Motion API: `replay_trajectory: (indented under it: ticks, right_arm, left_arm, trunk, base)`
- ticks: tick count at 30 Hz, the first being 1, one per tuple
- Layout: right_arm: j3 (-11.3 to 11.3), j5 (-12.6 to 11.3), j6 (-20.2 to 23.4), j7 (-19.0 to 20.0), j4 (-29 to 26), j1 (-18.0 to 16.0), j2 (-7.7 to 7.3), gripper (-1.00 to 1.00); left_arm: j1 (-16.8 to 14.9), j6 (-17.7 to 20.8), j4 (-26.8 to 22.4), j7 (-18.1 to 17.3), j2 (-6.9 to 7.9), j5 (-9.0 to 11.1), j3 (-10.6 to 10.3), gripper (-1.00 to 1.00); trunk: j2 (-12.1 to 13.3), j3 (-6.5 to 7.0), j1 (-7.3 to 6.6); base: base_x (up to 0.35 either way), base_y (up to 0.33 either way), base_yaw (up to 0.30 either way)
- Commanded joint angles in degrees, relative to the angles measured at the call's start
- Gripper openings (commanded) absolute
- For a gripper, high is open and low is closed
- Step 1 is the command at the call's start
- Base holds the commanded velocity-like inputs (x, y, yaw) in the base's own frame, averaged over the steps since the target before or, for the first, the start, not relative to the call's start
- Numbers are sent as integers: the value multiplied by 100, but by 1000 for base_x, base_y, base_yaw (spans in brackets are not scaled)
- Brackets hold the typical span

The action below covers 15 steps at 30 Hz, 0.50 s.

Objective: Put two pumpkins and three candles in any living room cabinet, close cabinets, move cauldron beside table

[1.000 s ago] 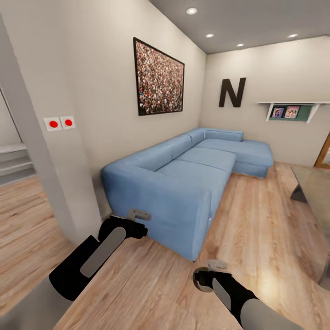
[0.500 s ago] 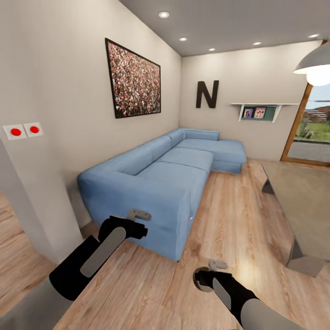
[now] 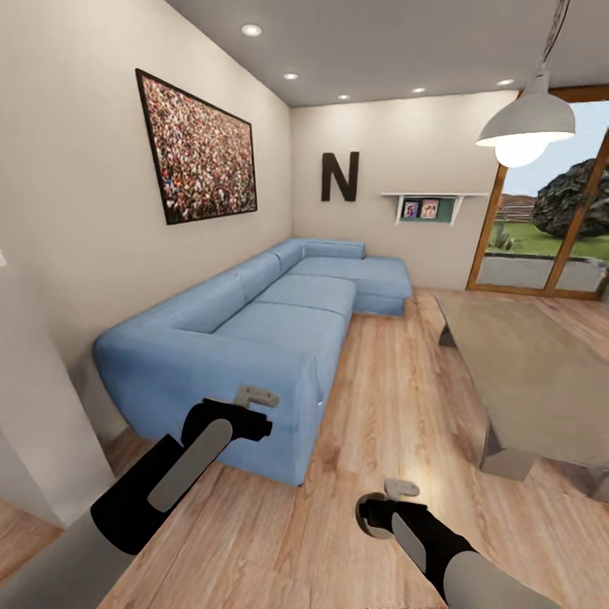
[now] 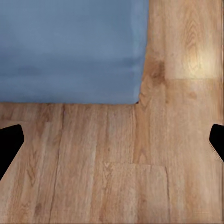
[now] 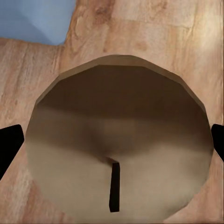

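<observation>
robot in transit through living room; right tool [image 3: 401, 489] clamped on a candle [image 5: 119, 140] with wick; left tool [image 3: 256, 396] spread wide, empty, over floor beside sofa [image 3: 254, 330]; next: find the cabinet; bench [image 3: 524, 372] nearby

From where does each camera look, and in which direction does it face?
Head: on the head, facing forward and down at sofa and table; both arms show.
Left wrist: by left claw, facing floor and sofa corner; fingertips at edges.
Right wrist: by right claw, facing down on the candle it grips.
All three share sofa and floor.
</observation>
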Motion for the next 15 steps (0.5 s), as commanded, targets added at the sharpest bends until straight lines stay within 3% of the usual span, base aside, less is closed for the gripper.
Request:
replay_trajectory:
  ticks: [1,15]
  right_arm:
    - [46,-63,24,-48,-10,-4,-5,-100]
    - [39,-62,24,-48,-10,-4,-14,-100]
  left_arm:
    - [-6,8,-9,60,6,55,-11,100]
    - [-6,8,-13,56,6,49,-11,100]
  trunk:
    - [38,12,-23]
    - [600,264,-331]
  base:
    - [0,0,-292]
    - [0,0,-292]
